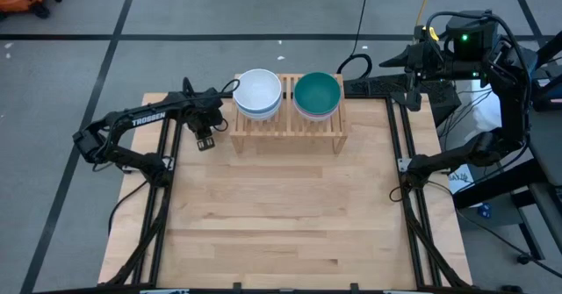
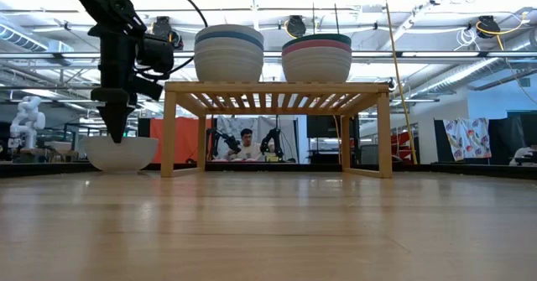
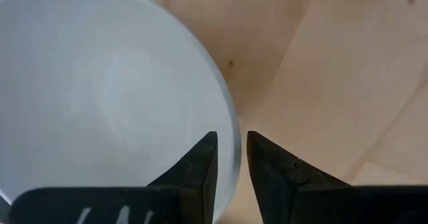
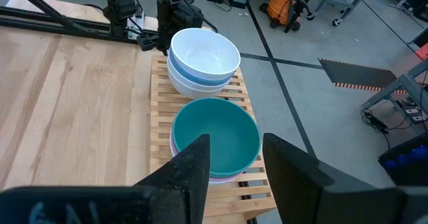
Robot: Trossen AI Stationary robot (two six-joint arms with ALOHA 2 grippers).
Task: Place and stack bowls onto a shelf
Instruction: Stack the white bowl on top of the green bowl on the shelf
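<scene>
The shelf (image 1: 288, 125) is standing at the far middle of the wooden table (image 1: 290, 215), carrying two stacks side by side: one topped by a white bowl (image 1: 258, 89) over a blue-rimmed one, the other topped by a dark green bowl (image 1: 316, 93) over a pink-rimmed one. A last white bowl (image 2: 122, 153) is sitting on the table just beside the shelf's left leg. The left gripper (image 3: 231, 158) is pointing straight down at it, its fingers straddling the bowl's rim with only a narrow gap, not yet visibly pinching. The right gripper (image 4: 234, 158) is waiting open, raised off the table's far right corner. To grip well, the fingers should be closing squarely on the rim wall, then lifting clear of the shelf edge before centring over the white stack.
</scene>
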